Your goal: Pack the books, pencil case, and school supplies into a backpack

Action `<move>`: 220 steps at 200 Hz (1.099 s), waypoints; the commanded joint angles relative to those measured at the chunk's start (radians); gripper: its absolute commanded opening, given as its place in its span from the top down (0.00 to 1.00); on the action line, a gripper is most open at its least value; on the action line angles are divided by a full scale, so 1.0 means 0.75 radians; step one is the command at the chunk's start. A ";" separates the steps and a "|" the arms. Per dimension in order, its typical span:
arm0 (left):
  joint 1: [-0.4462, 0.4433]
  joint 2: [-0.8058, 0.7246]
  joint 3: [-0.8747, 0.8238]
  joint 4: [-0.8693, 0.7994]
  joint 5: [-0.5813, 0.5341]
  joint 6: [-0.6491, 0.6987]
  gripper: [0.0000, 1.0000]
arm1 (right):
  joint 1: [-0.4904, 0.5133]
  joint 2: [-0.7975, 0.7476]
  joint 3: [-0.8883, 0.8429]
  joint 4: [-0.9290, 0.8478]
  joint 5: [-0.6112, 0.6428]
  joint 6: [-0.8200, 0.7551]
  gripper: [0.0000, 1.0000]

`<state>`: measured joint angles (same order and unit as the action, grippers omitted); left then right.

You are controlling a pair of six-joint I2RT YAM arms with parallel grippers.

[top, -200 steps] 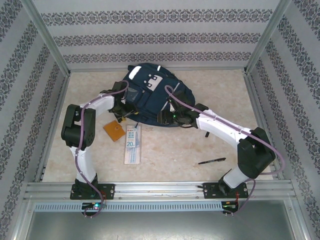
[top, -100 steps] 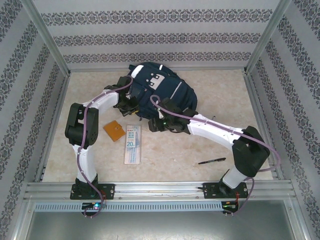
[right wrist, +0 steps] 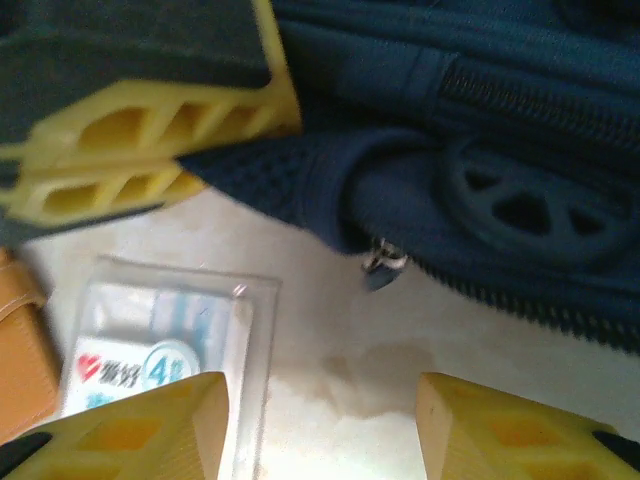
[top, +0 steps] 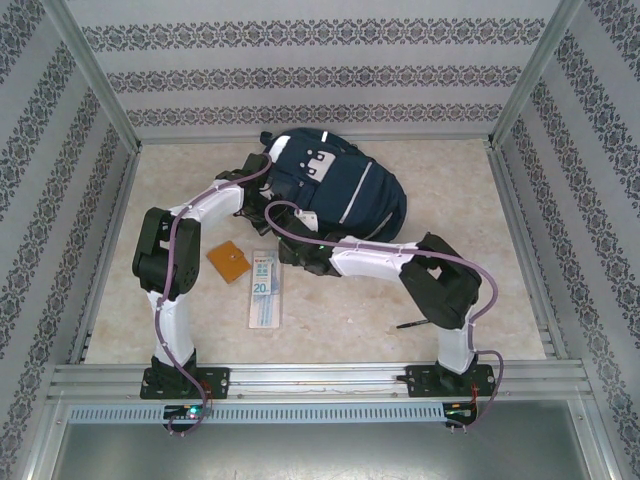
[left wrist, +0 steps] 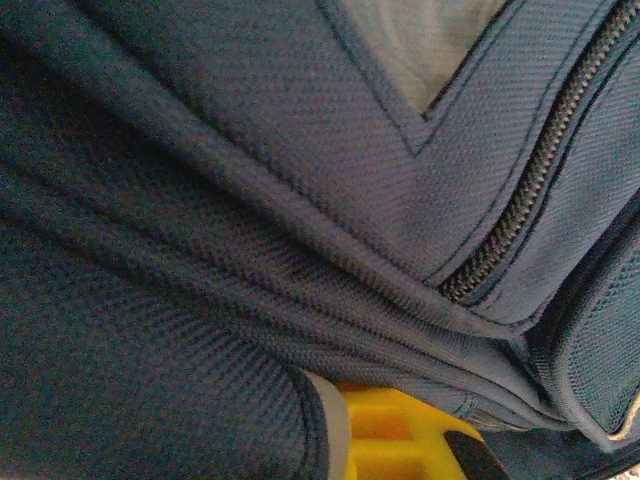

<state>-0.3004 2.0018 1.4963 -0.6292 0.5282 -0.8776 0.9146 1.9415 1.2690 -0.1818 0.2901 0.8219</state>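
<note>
The navy backpack (top: 340, 185) lies at the back middle of the table. My left gripper (top: 262, 205) is shut on fabric at its near-left edge. The left wrist view is pressed against the backpack (left wrist: 250, 200), with one yellow finger (left wrist: 400, 435) under a fold. My right gripper (top: 298, 255) hangs open just in front of the backpack (right wrist: 470, 130), its fingertips apart (right wrist: 320, 430) over bare table beside the pencil case (right wrist: 160, 340). The pencil case (top: 264, 288) lies left of centre, the orange square (top: 228, 262) beside it. The pen (top: 410, 323) peeks from under my right arm. The books are out of view.
A zipper pull (right wrist: 380, 265) dangles from the backpack's near edge. A closed zipper (left wrist: 540, 170) runs across the left wrist view. Another pair of yellow fingers (right wrist: 150, 125) shows at the upper left of the right wrist view. Metal frame posts and patterned walls enclose the table (top: 450, 200).
My left gripper has shut on the backpack's edge, and the backpack has shifted right. My right arm has folded and swung left, bringing its gripper near the pencil case's far end.
</note>
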 commanded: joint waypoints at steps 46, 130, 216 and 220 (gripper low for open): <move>-0.056 -0.062 -0.004 0.035 0.147 -0.028 1.00 | 0.018 0.133 0.146 0.003 0.383 0.088 0.55; -0.060 -0.048 0.054 -0.051 0.080 0.061 1.00 | -0.002 0.115 0.100 -0.053 0.524 0.056 0.97; -0.035 -0.028 0.110 -0.098 0.012 0.122 1.00 | -0.045 -0.172 -0.132 -0.039 0.110 -0.126 1.00; -0.033 -0.027 0.109 -0.095 0.009 0.125 1.00 | -0.051 -0.188 -0.151 -0.038 0.091 -0.130 1.00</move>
<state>-0.3309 2.0018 1.5452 -0.6739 0.5571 -0.8375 0.8955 1.9007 1.2304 -0.1696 0.4358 0.7692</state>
